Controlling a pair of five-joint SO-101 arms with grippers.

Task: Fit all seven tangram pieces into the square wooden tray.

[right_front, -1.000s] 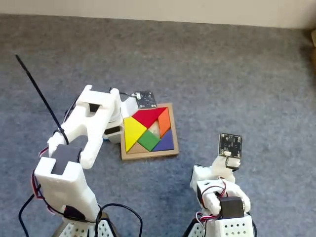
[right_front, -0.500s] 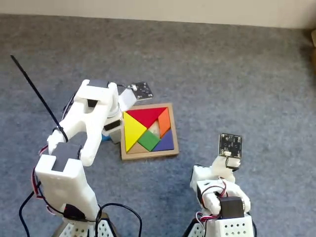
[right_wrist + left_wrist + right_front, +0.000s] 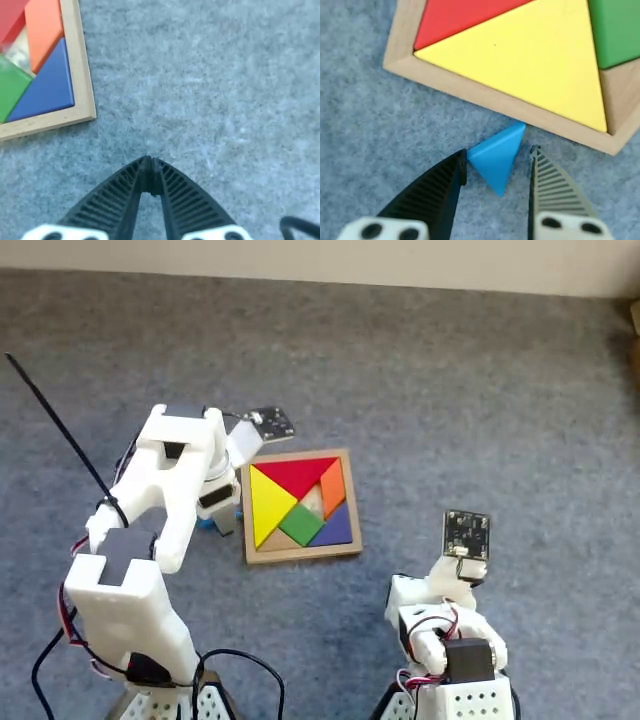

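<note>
Left gripper (image 3: 499,151) fingers spread around light-blue triangle (image 3: 497,157) beside tray (image 3: 470,88), right gripper (image 3: 150,167) fingers pressed together

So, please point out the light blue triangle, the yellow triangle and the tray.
light blue triangle (image 3: 498,158): left wrist view, middle.
yellow triangle (image 3: 535,61): left wrist view, middle.
tray (image 3: 470,89): left wrist view, rim.

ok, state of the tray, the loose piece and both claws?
Tray, partly filled, bare wood showing.
Light blue triangle, loose on the carpet beside the tray.
Left claw, open, straddling that triangle.
Right claw, shut, empty, over carpet.
</note>
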